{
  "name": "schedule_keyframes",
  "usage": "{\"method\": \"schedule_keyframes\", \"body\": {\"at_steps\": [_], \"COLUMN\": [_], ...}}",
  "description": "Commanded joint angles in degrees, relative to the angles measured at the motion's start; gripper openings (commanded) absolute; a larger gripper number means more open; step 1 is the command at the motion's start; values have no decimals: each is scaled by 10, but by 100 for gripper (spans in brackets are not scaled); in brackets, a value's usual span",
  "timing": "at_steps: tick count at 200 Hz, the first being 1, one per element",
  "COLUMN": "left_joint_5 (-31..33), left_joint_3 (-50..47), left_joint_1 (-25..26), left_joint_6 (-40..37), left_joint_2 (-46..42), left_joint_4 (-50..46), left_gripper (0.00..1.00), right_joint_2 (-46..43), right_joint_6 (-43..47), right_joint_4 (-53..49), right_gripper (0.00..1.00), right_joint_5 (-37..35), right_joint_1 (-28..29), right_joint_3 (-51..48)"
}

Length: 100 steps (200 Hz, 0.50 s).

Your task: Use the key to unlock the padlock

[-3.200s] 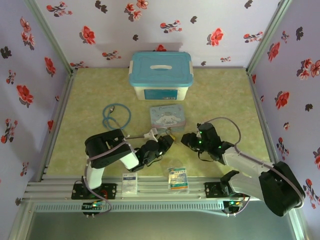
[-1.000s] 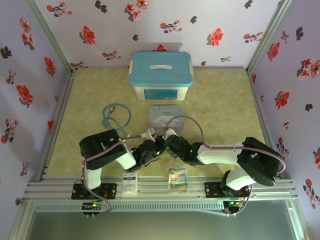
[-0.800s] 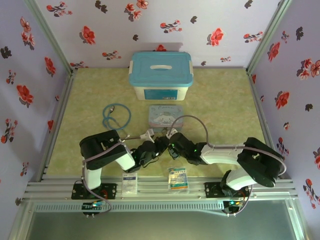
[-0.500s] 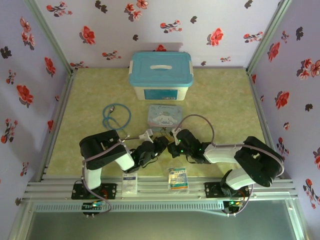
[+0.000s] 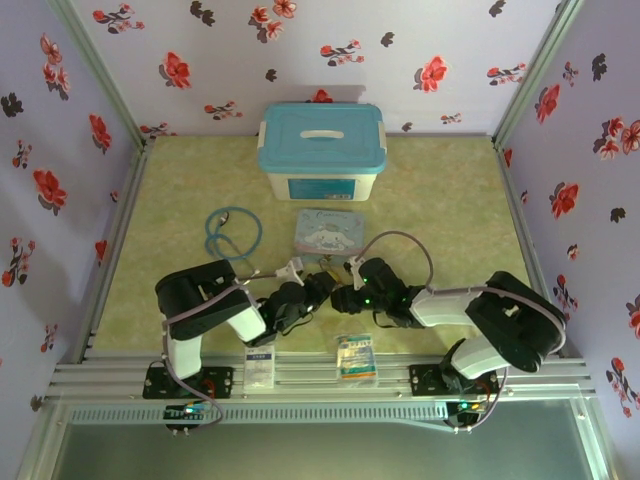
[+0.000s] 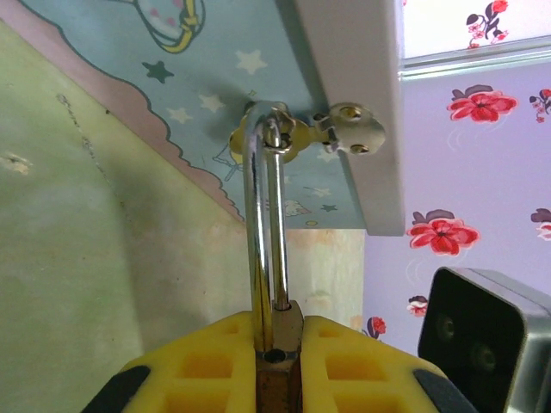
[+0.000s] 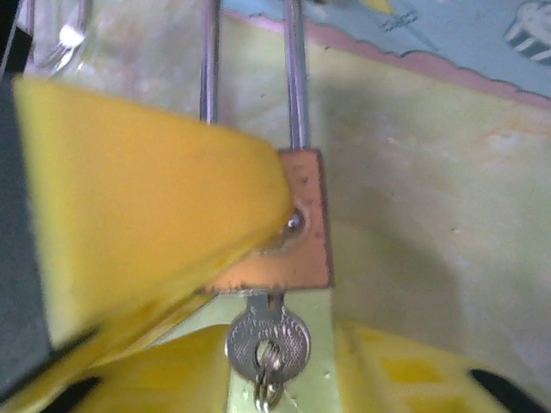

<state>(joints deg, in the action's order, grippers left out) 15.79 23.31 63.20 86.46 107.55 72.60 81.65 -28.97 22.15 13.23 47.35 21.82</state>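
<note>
While the right arm (image 5: 450, 305) stretches leftward, left fingers (image 6: 207, 361) clamp the padlock (image 6: 263, 215).

No word or number can be read anywhere. The box (image 5: 322, 140) has a blue-and-white label (image 5: 322, 187) on its front, and a white packet (image 5: 260, 366) and a bluish packet (image 5: 356, 357) at the near edge carry print, but from above all of it is too small to make out. The tin (image 6: 215, 77) shows a cartoon figure and stars in the left wrist view, without legible letters, and the head of the key (image 7: 268, 338) bears a stamp too blurred to read.
</note>
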Motion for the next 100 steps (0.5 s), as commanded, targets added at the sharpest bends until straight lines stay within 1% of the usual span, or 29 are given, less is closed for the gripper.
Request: {"method": "schedule_keyframes", "body": {"at_steps": [1, 25, 38, 43, 66, 82, 100], "left_joint_5": [8, 10, 10, 9, 4, -7, -13], "left_joint_3": [-18, -34, -40, -43, -58, -59, -58], "left_joint_1": [-5, -7, -9, -10, -21, -28, -32], "left_joint_6": [-13, -12, -9, -9, -7, -19, -23], "left_joint_2": [-20, -21, -18, -17, -10, -14, -18], "left_joint_4": [22, 21, 21, 21, 21, 16, 7], "left_gripper": [0, 0, 0, 2, 4, 4, 4], "right_joint_2": [-69, -159, -185, -189, -166, -131, -100], "right_joint_6": [-4, -11, -19, -21, -24, -37, -81], "right_joint_4": [-56, -118, -138, -149, -192, -190, -197], "right_gripper": [48, 58, 62, 63, 64, 62, 62], "right_joint_5": [10, -24, -41, -47, -74, -78, -124], "right_joint_1": [-19, -43, -55, -59, -64, -64, -64], "right_joint_3": [-6, -17, -17, -13, 21, 44, 67]}}
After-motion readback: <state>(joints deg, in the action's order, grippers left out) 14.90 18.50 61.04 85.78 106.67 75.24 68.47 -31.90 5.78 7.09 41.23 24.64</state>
